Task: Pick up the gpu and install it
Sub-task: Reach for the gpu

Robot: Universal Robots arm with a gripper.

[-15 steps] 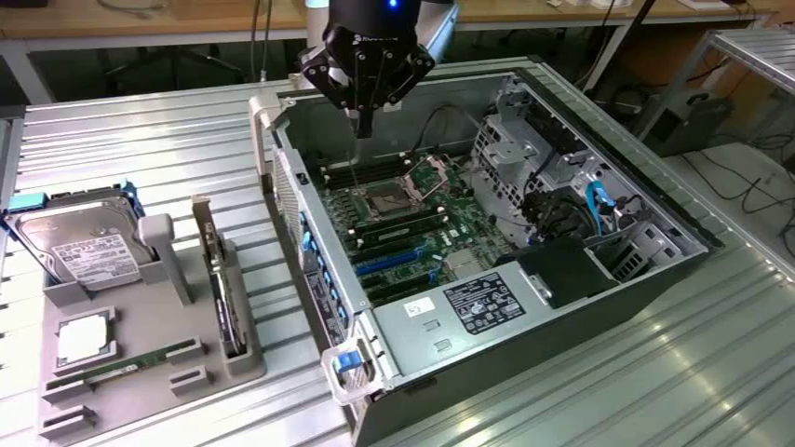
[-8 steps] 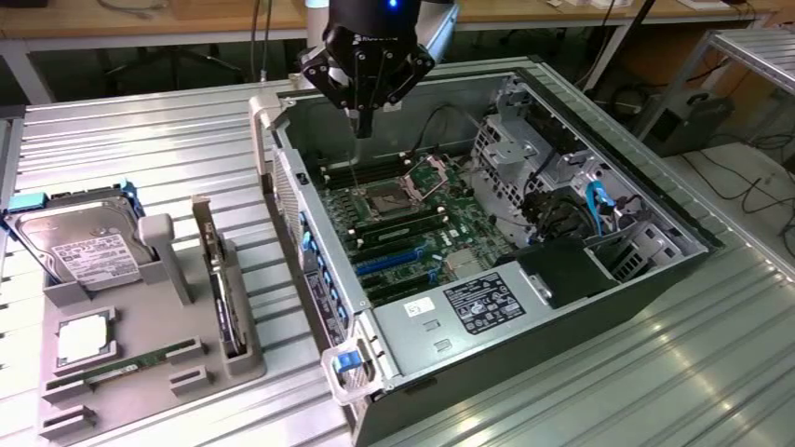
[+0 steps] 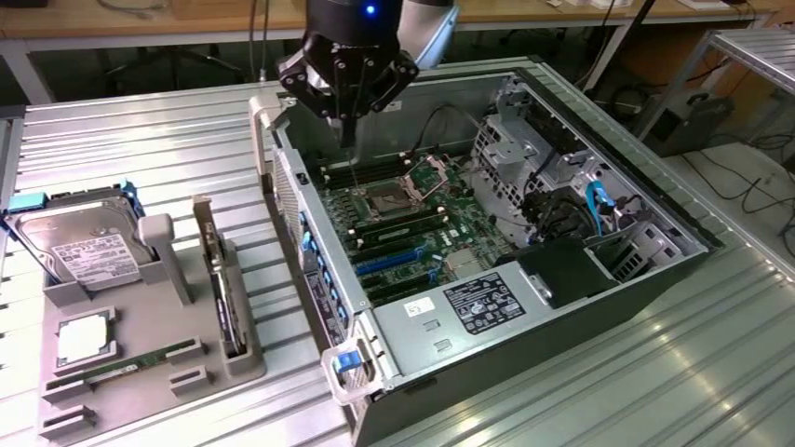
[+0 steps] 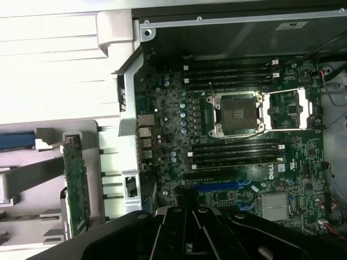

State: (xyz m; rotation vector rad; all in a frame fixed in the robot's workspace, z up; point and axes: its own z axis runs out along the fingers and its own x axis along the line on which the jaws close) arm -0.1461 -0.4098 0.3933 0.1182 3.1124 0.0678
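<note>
Fingers (image 3: 346, 121) pinched shut, empty, above the open computer case (image 3: 559, 363), near its rim | gpu (image 3: 222, 284) on edge in grey holder (image 3: 149, 317), well apart, exterior view's left | ribbed metal surface (image 3: 137, 140) | workbenches behind

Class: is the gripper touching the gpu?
Apart. The exterior view shows the gripper over the open computer case, while the gpu stands in its grey holder, clear space between them.

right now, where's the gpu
On the exterior view's left, the gpu stands on edge in the grey holder, between the hard drive and the open computer case.
</note>
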